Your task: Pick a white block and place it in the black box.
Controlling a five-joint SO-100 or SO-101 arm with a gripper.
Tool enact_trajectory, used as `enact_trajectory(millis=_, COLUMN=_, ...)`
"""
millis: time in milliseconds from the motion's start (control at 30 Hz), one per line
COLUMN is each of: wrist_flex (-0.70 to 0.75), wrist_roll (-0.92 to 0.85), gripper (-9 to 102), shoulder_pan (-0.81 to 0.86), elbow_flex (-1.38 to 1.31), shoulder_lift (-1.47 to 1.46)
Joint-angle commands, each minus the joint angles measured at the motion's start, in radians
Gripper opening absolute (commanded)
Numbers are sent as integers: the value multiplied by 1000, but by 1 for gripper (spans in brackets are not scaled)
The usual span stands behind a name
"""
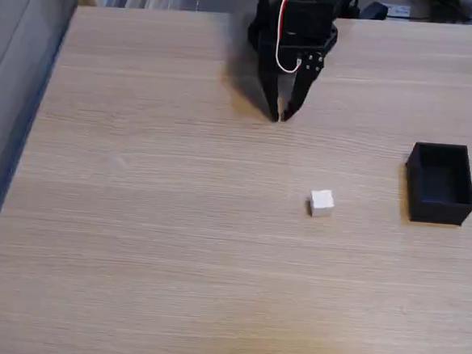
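The white block [322, 202] is a small cube resting on the wooden table, right of centre in the fixed view. The black box [440, 182] stands open-topped near the right edge, about a box-length to the right of the block, with nothing visible inside. My black gripper [279, 116] hangs at the far middle of the table, fingers pointing down toward the surface with their tips nearly touching and nothing between them. It is well behind the block and slightly to its left.
The light wooden table [158, 244] stretches wide on the left and along the front. Its left edge runs along an upright grey panel [7, 88]. Cluttered items line the far edge behind the arm.
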Motion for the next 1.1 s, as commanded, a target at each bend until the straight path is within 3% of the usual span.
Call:
enact_trajectory(millis=0, wrist_flex=-26, wrist_roll=17, gripper=12, shoulder_pan=-25, elbow_flex=-80, shoulder_lift=-94)
enact_trajectory(millis=100, wrist_flex=-43, wrist_roll=34, gripper=20, shoulder_pan=-37, elbow_flex=-152, shoulder_lift=-216)
enact_trajectory(millis=333, wrist_flex=-183, wrist_roll=95, gripper=23, shoulder_pan=-40, elbow_flex=-302, shoulder_lift=-495)
enact_trajectory(millis=1067, wrist_flex=-367, wrist_roll=204, gripper=25, shoulder_pan=-140, elbow_flex=-577, shoulder_lift=-914)
